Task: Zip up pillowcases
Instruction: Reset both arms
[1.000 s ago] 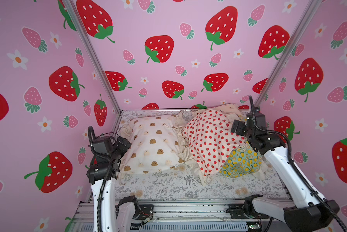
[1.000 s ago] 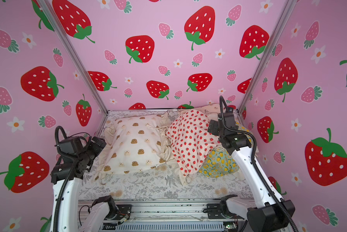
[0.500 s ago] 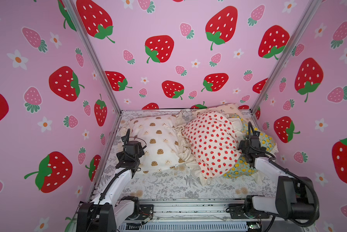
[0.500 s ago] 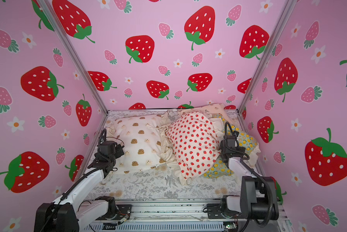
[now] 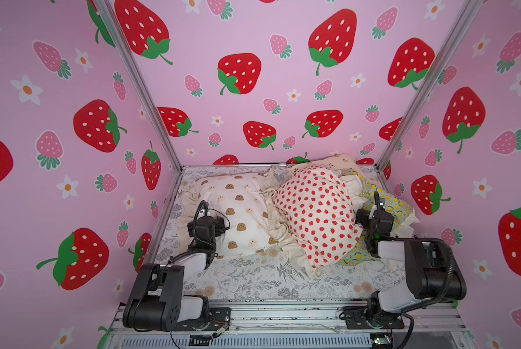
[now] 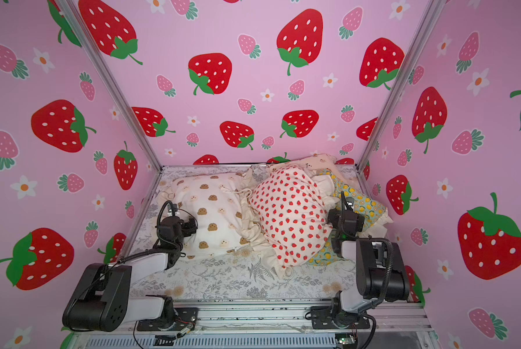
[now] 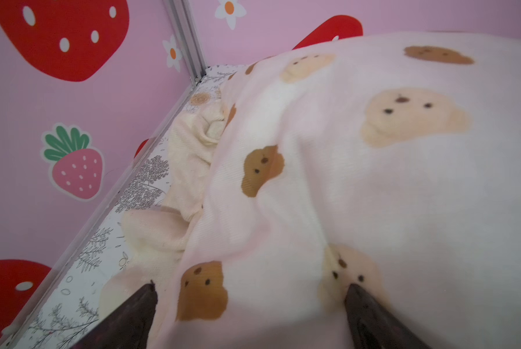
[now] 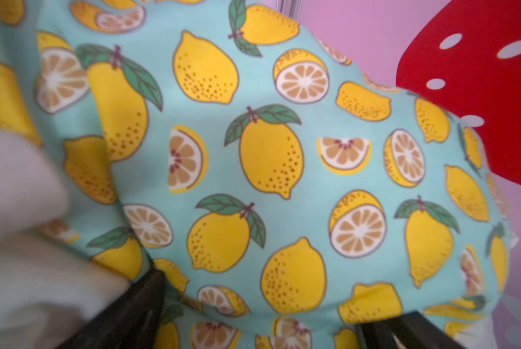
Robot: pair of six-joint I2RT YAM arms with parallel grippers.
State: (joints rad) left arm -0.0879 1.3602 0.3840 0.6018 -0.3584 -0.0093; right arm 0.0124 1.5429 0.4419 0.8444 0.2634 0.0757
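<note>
Counter (image 6: 210, 284) spread with a grey fern-print sheet (image 5: 253, 281). Lying on it: cookie pillowcase (image 5: 238, 211) at left, strawberry pillowcase (image 5: 316, 211) centre, lemon pillowcase (image 5: 395, 205) at right, partly beneath the strawberry one.

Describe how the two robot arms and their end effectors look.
The left arm and the right arm have smooth white links between bulky black joint housings. Black cables run along both; the right arm carries a ribbed cable. A small green light glows near the right wrist. The left end effector and the right end effector each show two dark, tapered fingers.
</note>
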